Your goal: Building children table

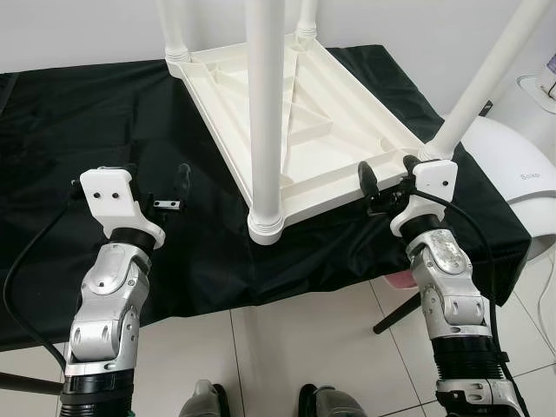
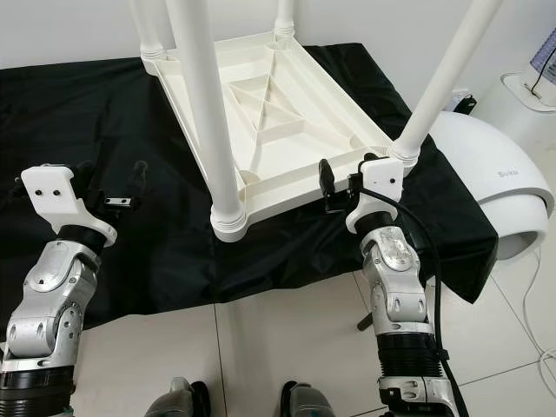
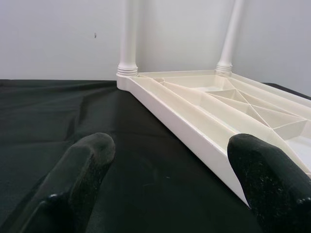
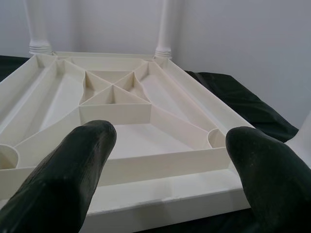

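Note:
A white plastic children's table (image 1: 300, 122) lies upside down on a surface covered with black cloth (image 1: 104, 113). Its legs stand upward: the near-left leg (image 1: 265, 113), the near-right leg (image 1: 486, 78) and two at the far corners. My left gripper (image 1: 135, 174) hovers open over the bare cloth, left of the tabletop's long edge (image 3: 194, 136). My right gripper (image 1: 388, 169) is open at the near-right corner, just beside the near-right leg's socket, its fingers (image 4: 73, 160) spread over the ribbed underside (image 4: 121, 111). Neither gripper holds anything.
A white rounded appliance (image 1: 512, 174) sits to the right, close to my right arm. The cloth's front edge hangs over pale floor tiles (image 1: 287, 339). My feet (image 1: 261, 401) are at the bottom, with a pink object (image 1: 400, 280) under the cloth's right side.

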`<state>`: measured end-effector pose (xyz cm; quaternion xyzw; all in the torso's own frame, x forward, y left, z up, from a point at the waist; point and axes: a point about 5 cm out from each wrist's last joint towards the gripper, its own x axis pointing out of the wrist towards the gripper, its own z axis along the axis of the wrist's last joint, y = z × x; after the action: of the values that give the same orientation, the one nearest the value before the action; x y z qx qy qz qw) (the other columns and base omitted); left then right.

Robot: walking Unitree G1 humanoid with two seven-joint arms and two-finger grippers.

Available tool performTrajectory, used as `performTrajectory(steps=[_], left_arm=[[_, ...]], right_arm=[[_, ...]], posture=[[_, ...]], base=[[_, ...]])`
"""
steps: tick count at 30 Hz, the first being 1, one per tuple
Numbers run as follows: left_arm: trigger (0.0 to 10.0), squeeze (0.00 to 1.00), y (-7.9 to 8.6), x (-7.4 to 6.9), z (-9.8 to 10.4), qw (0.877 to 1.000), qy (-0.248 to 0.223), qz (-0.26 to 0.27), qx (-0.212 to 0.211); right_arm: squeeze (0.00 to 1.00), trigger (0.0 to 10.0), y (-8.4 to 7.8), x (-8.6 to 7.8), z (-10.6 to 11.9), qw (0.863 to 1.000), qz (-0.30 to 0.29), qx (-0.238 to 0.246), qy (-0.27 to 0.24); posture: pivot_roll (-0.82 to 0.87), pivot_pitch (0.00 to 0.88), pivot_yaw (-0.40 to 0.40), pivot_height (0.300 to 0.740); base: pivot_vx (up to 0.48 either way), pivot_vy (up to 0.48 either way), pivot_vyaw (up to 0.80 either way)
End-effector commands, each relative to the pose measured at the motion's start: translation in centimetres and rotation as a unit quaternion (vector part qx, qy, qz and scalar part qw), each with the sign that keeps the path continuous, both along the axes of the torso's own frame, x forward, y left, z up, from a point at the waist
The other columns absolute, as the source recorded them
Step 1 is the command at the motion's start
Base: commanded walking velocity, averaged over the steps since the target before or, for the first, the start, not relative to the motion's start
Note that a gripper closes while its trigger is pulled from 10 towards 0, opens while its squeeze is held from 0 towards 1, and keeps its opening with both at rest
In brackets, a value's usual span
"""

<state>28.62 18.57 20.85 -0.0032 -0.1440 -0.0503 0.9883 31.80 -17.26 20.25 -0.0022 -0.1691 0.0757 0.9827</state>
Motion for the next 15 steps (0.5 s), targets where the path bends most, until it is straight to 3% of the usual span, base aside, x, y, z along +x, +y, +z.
performTrajectory(steps=[1, 15], left_arm=[[10.0, 0.0, -0.09, -0.08, -0.08, 1.0, 0.003, -0.002, 0.004], [10.0, 0.0, -0.17, -0.34, -0.25, 1.0, 0.006, -0.002, 0.003]], right_arm=[[0.0, 10.0, -0.24, 0.03, -0.05, 1.0, -0.001, -0.002, 0.0], [0.0, 10.0, -0.23, -0.13, -0.17, 1.0, 0.001, -0.004, 0.003]], posture=[[-0.07, 0.143, -0.028, 0.74], [-0.06, 0.15, -0.033, 0.74]], base=[[0.0, 0.0, 0.0], [0.0, 0.0, 0.0]])
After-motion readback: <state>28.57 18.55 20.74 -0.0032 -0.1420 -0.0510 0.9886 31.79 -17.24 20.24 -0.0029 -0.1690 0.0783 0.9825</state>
